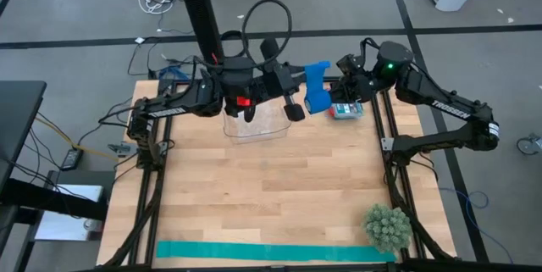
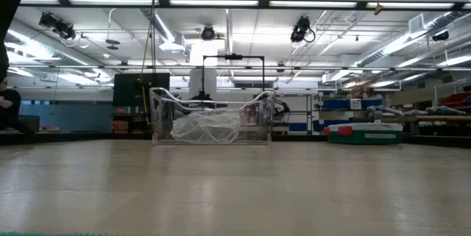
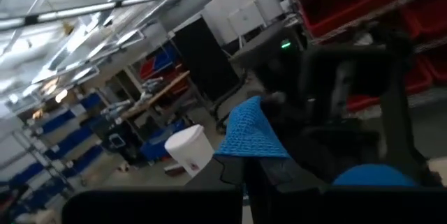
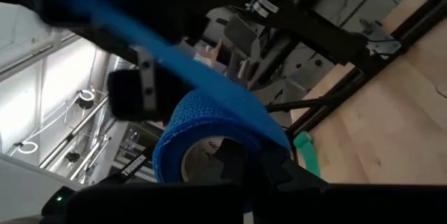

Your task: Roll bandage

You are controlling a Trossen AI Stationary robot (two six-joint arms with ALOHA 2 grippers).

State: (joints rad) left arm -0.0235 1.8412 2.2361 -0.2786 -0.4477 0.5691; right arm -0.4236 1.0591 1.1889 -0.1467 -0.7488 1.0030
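Observation:
The royal-blue bandage hangs in the air between my two grippers, over the table's far edge. It is partly a roll and partly a loose strip. My left gripper comes from the left and is shut on the strip's end. My right gripper comes from the right and is shut on the roll, which also shows in the left wrist view. Neither gripper shows in the low view. My left gripper pinches the strip's free end between its two fingers, coming level from the table's left. The cloth stands out past the fingertips as a folded flap, clear of the table. My right gripper holds the roll at its open end. One dark finger shows in the roll's hollow core; the other shows against the blue cloth beside it. The fingers come from the table's right. The roll is lifted clear, and the strip runs off its top toward my left gripper.
A clear plastic bin holding crumpled film stands at the far middle, below my left arm. A small teal box lies at the far right. A teal-green strip lies along the near edge, beside a green spiky ball.

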